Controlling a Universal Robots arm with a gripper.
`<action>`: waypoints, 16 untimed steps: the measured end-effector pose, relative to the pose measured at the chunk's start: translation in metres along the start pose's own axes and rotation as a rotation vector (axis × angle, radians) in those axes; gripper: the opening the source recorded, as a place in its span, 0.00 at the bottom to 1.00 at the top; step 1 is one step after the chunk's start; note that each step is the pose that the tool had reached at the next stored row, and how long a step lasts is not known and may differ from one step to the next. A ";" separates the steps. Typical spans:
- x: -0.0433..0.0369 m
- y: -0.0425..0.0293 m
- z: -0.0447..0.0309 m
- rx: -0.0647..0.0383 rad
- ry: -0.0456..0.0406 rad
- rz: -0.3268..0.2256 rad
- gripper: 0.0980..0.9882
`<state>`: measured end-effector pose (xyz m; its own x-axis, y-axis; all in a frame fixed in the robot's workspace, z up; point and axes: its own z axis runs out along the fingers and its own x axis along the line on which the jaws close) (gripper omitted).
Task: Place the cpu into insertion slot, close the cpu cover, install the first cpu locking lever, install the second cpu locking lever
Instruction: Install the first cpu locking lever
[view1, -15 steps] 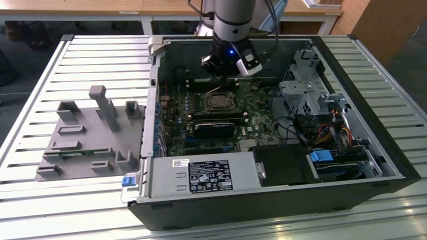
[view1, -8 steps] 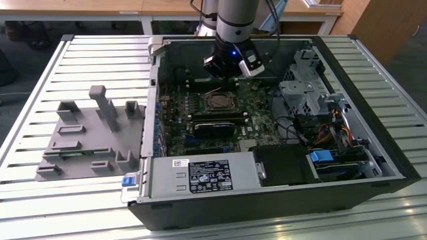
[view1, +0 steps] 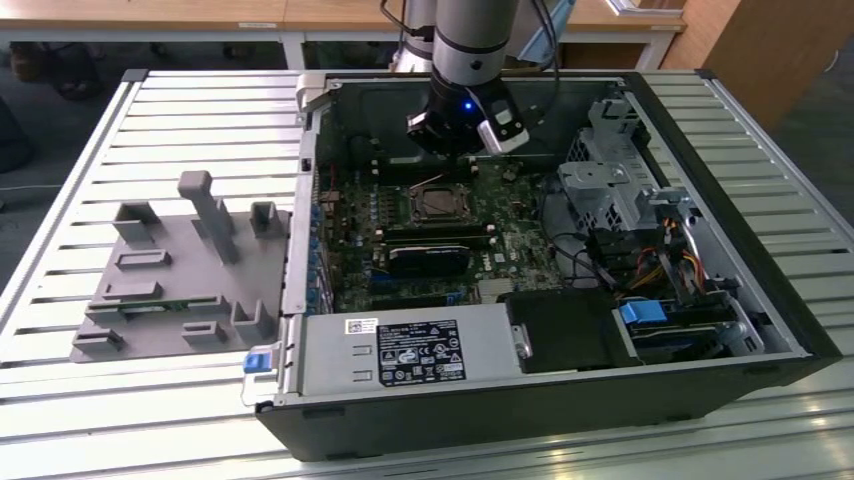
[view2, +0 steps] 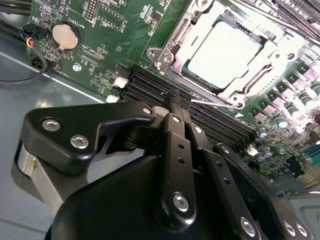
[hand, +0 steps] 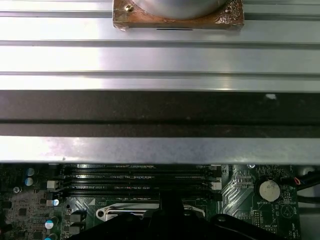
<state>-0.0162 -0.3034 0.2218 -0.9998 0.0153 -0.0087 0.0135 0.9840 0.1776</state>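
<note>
The cpu (view2: 225, 52) sits in the insertion slot (view1: 437, 203), and in the second wrist view the cpu cover (view2: 176, 37) lies flat around its pale face, so the first two steps look done. The gripper (view2: 176, 102) hangs low over the memory slots (view2: 150, 85) just beside the socket, jaws clenched on nothing, tips next to a thin silvery locking lever (view2: 215, 103). I judge a lever step to be in hand; whether either lever is latched I cannot tell. That move calls for firm downward pressure on the thin wire and a sideways tuck under its catch.
</note>
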 end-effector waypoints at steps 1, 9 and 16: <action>0.0000 0.0000 0.0000 0.000 0.0000 0.000 0.01; 0.0016 0.0000 0.0000 0.000 -0.0001 0.000 0.01; 0.0054 -0.0001 0.0000 0.000 -0.0003 0.000 0.01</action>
<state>-0.0217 -0.3034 0.2217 -0.9998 0.0153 -0.0089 0.0135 0.9840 0.1776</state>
